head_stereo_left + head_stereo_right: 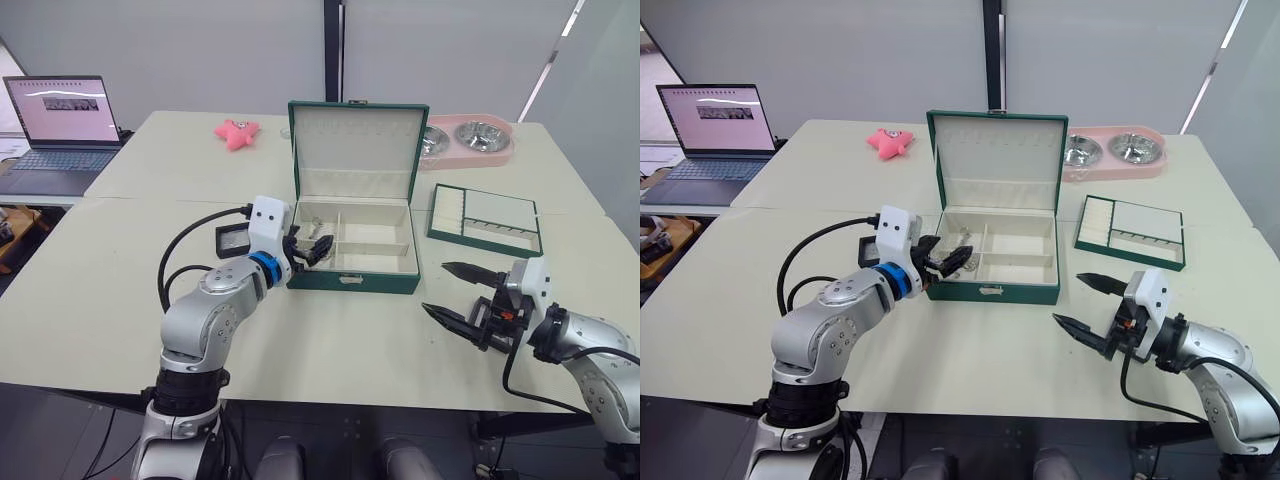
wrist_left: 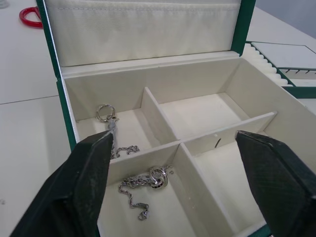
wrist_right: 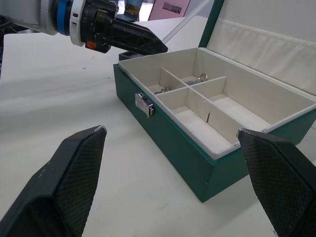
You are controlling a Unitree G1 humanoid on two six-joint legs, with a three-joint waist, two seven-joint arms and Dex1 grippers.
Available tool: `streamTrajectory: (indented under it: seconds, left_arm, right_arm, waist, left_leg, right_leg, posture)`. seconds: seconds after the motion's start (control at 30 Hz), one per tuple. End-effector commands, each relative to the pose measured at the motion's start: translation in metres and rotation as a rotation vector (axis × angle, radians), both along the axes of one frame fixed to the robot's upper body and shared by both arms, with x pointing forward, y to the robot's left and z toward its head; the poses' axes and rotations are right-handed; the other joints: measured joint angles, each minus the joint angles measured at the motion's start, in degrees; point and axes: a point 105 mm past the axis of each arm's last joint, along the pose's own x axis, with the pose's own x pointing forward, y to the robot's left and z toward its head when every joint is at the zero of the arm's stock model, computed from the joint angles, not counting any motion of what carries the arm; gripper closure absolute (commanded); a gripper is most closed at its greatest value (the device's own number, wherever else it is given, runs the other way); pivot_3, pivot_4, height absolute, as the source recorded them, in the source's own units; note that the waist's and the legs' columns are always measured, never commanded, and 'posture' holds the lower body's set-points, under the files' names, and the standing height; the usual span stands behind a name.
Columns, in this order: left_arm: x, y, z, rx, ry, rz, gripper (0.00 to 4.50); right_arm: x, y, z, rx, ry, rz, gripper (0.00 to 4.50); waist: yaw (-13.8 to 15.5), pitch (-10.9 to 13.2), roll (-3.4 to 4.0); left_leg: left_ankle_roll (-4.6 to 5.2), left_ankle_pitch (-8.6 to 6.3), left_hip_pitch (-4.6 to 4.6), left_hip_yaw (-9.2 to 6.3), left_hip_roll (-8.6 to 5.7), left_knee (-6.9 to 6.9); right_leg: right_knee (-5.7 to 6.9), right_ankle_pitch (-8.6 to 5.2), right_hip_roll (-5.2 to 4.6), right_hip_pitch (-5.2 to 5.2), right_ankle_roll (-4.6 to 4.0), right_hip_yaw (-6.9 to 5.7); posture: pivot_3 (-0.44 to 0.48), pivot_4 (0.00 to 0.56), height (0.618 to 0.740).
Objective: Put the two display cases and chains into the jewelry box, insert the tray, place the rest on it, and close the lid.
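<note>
Centrally, pale table (image 1: 120, 300), open jewelry box (image 1: 352, 262), laptop (image 1: 62, 130) far-left, both jaws apart.

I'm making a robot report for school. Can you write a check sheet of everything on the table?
Surface: pale table, two tops butted together.
Jewelry box: open, lid upright; two chains lie in its two left compartments, the right ones bare.
Display case: one on the table, left of the box, behind the left arm.
Tray: on the table, right of the box, not inserted.
Clutter: pink toy, pink stand with two metal bowls, laptop on a side table.
Grippers: left gripper open over the box's left edge; right gripper open above the table.
Cables: black cable loops from the left arm.
Surroundings: grey wall panels.
</note>
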Motion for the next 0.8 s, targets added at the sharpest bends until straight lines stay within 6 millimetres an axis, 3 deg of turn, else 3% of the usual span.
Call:
streamTrajectory:
  seconds: [0.03,0.27,0.4,0.57,0.73,0.8]
  left_arm:
    - [-0.001,-0.004,0.008,-0.011,-0.042,-0.017,0.02]
    - [-0.004,-0.006,0.009,-0.027,-0.042,-0.038,0.02]
    - [-0.012,0.004,0.016,-0.045,-0.067,-0.085,0.02]
    - [-0.022,0.036,0.026,-0.046,-0.101,-0.122,0.02]
    - [-0.029,0.088,0.034,-0.031,-0.138,-0.074,0.02]
    - [-0.031,0.119,0.031,-0.008,-0.136,-0.004,0.02]
  right_arm:
    - [-0.001,0.001,0.015,-0.002,-0.059,0.010,0.00]
    - [-0.001,0.001,0.015,0.001,-0.054,0.005,0.00]
    - [0.000,-0.003,0.016,0.024,-0.044,-0.016,0.00]
    - [0.002,-0.017,0.017,0.037,-0.040,-0.073,0.00]
    - [0.007,-0.040,0.016,0.036,-0.035,-0.161,0.00]
    - [0.009,-0.054,0.014,0.040,-0.032,-0.218,0.00]
  waist:
    - [0.00,0.00,0.00]
    - [0.01,0.00,0.00]
    - [-0.06,0.00,0.00]
    - [-0.09,0.00,0.01]
    - [-0.03,0.01,0.01]
    - [-0.02,0.01,0.01]
  left_leg:
    - [0.00,0.00,0.00,0.00,0.00,0.00]
    - [0.00,0.00,0.00,0.00,0.00,0.00]
    - [0.00,0.00,0.00,0.01,0.00,0.00]
    - [0.00,0.00,0.02,0.00,0.02,-0.01]
    - [0.00,0.00,0.03,0.01,0.02,-0.02]
    - [0.01,0.00,0.03,0.01,0.02,-0.02]
  right_leg:
    - [0.00,0.00,0.00,0.00,0.00,0.00]
    - [0.00,0.00,0.00,0.00,0.00,0.00]
    - [0.00,0.00,0.00,0.00,0.00,0.01]
    - [0.02,0.00,0.01,-0.01,0.00,-0.01]
    - [0.00,0.00,0.00,-0.01,0.00,-0.01]
    - [0.00,0.00,0.00,-0.02,0.00,-0.01]
  posture:
    - [0.000,0.150,0.740]
    - [0.000,0.150,0.740]
    - [0.000,0.150,0.740]
    - [0.000,0.150,0.740]
    - [0.000,0.150,0.740]
    - [0.000,0.150,0.740]
